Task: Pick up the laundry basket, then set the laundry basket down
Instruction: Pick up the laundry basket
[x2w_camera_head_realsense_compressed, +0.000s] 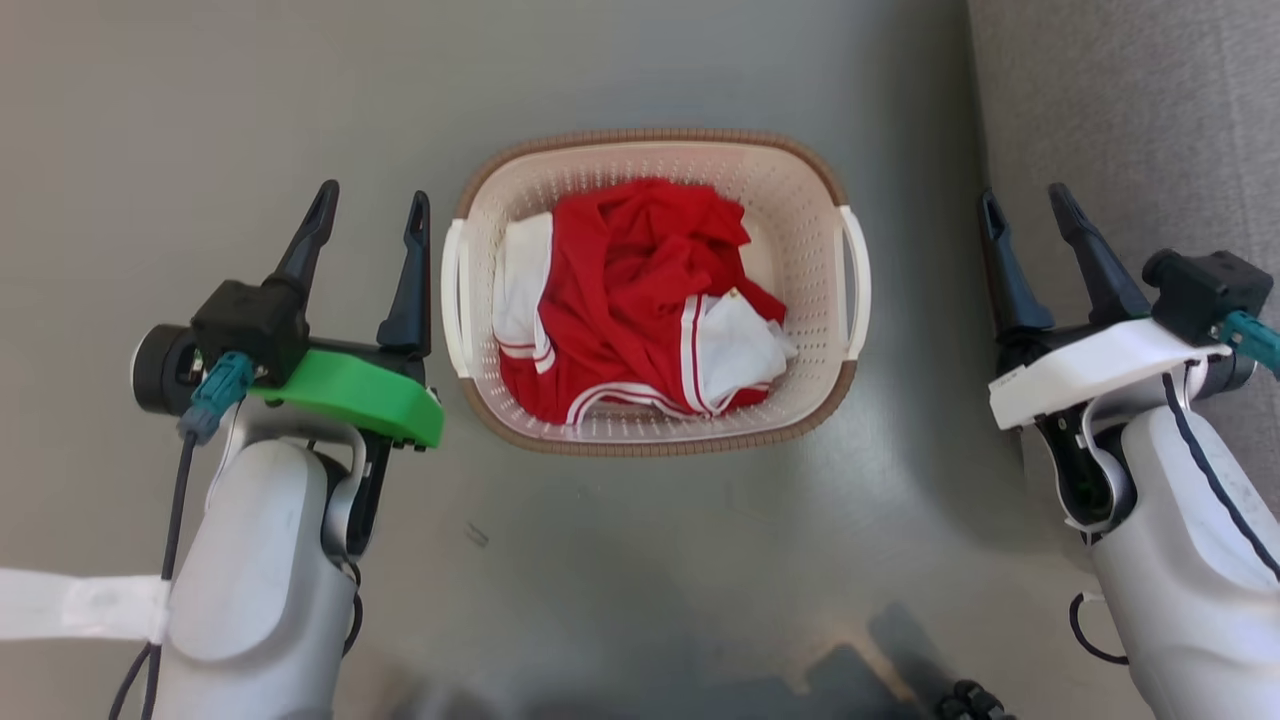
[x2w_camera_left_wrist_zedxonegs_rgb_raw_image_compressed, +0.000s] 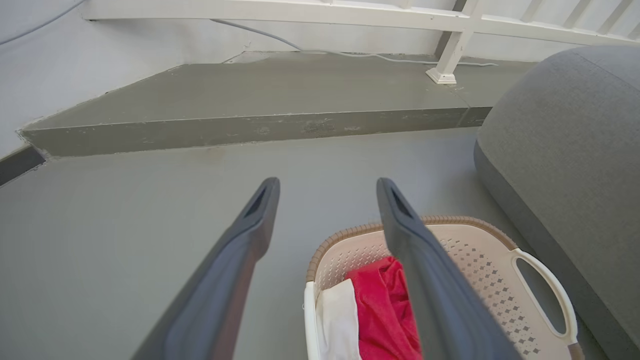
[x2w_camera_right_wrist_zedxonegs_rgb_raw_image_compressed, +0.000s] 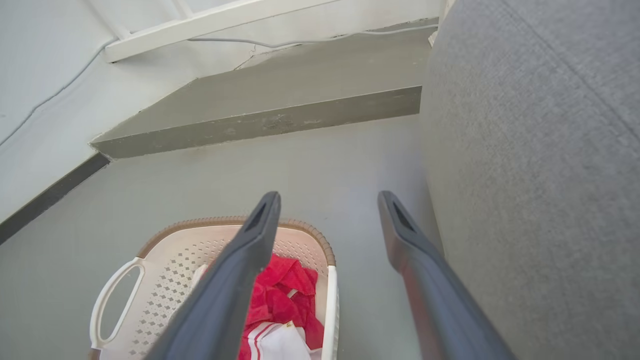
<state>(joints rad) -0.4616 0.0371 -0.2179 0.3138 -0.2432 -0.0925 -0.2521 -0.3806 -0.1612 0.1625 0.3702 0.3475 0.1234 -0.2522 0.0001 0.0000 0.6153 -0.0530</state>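
Observation:
The laundry basket (x2w_camera_head_realsense_compressed: 800, 215) stands on the grey floor in the middle of the head view, cream-white and perforated with a brown rim, and holds a red and white garment (x2w_camera_head_realsense_compressed: 640, 300). My left gripper (x2w_camera_head_realsense_compressed: 370, 205) hangs open just left of the basket's left loop handle (x2w_camera_head_realsense_compressed: 453, 300), apart from it. My right gripper (x2w_camera_head_realsense_compressed: 1028, 205) is open to the right of the right handle (x2w_camera_head_realsense_compressed: 858, 280), with a gap of floor between. The basket (x2w_camera_left_wrist_zedxonegs_rgb_raw_image_compressed: 475, 250) sits at the lower right in the left wrist view, and the basket (x2w_camera_right_wrist_zedxonegs_rgb_raw_image_compressed: 170, 260) at the lower left in the right wrist view.
A grey upholstered sofa (x2w_camera_head_realsense_compressed: 1130, 110) runs along the right, close behind my right gripper. A raised grey step (x2w_camera_left_wrist_zedxonegs_rgb_raw_image_compressed: 250, 125) and a white railing (x2w_camera_left_wrist_zedxonegs_rgb_raw_image_compressed: 450, 45) lie beyond the basket. Open grey floor (x2w_camera_head_realsense_compressed: 200, 100) spreads to the left.

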